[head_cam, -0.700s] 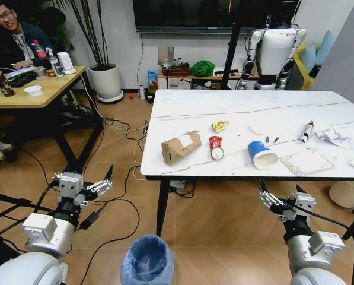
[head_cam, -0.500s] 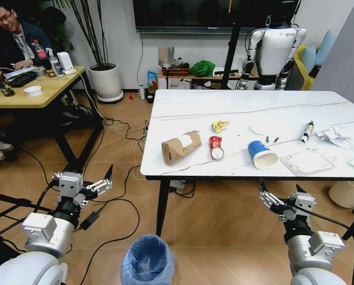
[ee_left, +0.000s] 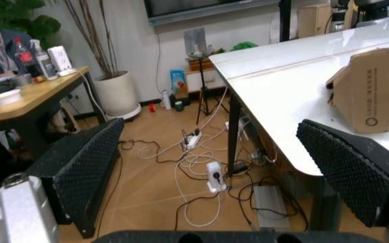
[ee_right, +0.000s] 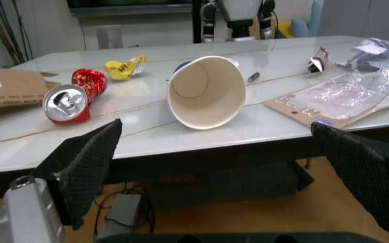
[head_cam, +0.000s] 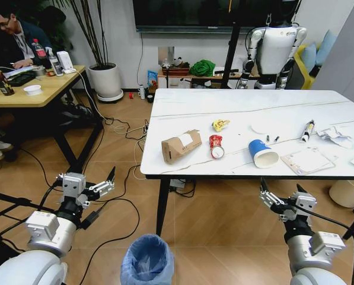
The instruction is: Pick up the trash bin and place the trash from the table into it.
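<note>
In the head view the trash bin (head_cam: pixel 147 259) with its crinkly blue bag stands on the floor at the bottom centre of the frame, between the two arms and nearer the left gripper (head_cam: pixel 93 185), which hangs at lower left with its fingers spread wide and holds nothing. The right gripper (head_cam: pixel 281 200) sits at lower right, also spread and empty, below the front edge of the table (head_cam: pixel 236 107). On the tabletop in mid-frame lie the brown carton (head_cam: pixel 180 146), the crushed red can (head_cam: pixel 216 146), the yellow wrapper (head_cam: pixel 220 125) and the blue paper cup (head_cam: pixel 261 154) (its open mouth faces the right wrist camera), all well above both grippers.
</note>
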